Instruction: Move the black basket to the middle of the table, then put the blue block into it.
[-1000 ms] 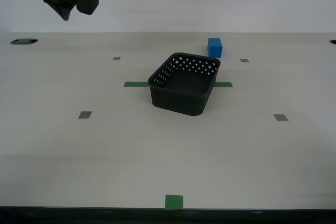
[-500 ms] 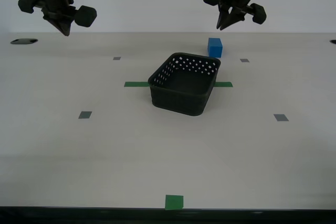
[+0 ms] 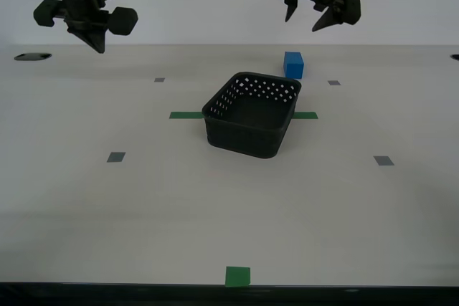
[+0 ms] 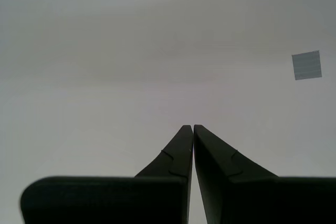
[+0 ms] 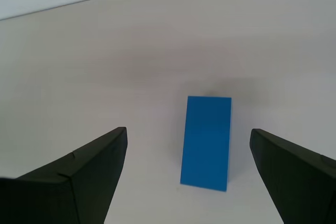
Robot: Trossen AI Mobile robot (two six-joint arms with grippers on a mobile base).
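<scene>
We see the blue block [image 3: 292, 64] practically whole, just behind the black basket [image 3: 251, 114]. Both arms run off the exterior view's top edge. Our first gripper [image 5: 188, 145] shows just two fingers [image 5: 86, 169], cut by the frame.

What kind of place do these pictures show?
Probably a robot test bench in a lab: a bare off-white table marked with grey tape squares and a green strip, holding only a black basket and a blue block.
</scene>
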